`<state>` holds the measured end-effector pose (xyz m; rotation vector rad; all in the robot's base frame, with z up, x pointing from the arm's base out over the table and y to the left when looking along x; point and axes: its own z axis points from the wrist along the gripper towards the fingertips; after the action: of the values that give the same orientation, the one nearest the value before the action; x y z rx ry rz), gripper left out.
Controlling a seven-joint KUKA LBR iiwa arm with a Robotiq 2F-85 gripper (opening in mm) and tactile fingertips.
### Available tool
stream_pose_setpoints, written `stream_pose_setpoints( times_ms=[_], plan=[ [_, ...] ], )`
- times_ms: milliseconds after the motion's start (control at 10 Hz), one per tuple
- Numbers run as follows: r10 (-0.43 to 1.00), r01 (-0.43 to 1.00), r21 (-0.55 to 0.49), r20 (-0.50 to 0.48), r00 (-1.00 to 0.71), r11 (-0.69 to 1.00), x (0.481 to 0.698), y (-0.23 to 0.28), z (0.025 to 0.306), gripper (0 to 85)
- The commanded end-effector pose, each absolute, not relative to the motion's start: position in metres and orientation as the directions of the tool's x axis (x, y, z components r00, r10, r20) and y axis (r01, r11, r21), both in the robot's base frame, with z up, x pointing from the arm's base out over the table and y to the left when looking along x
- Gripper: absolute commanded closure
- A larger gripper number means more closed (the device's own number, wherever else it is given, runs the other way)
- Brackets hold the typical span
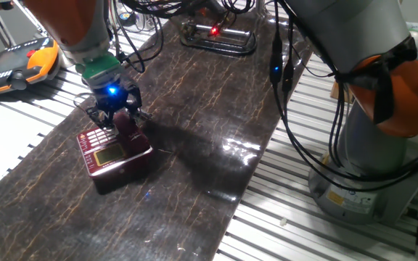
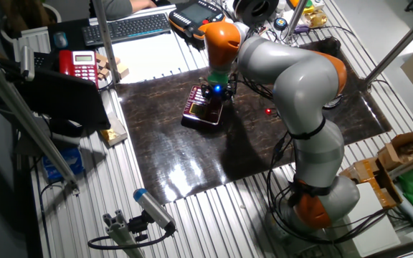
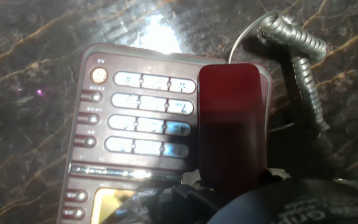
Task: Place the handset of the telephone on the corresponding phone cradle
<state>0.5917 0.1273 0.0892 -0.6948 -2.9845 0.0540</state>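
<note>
Tool clamped on handset, over telephone cradle side, keypad labels illegible

The arm bends over with its gripper pointing down, fingers closed around something dark red
</note>
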Motion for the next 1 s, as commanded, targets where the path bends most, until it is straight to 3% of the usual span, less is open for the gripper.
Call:
stream_pose_setpoints(
  times_ms=[0,500,900],
  plan=[
    [0.442,0.439,-0.047,0.067,-0.895,0.897,0.5926,0.1269,0.0870,32.0],
    [0.445,0.442,-0.046,0.061,-0.894,0.896,0.5914,0.1231,0.0836,31.7],
    [0.454,0.452,-0.040,0.067,-0.889,0.891,0.5898,0.1239,0.0818,26.0]
  ],
)
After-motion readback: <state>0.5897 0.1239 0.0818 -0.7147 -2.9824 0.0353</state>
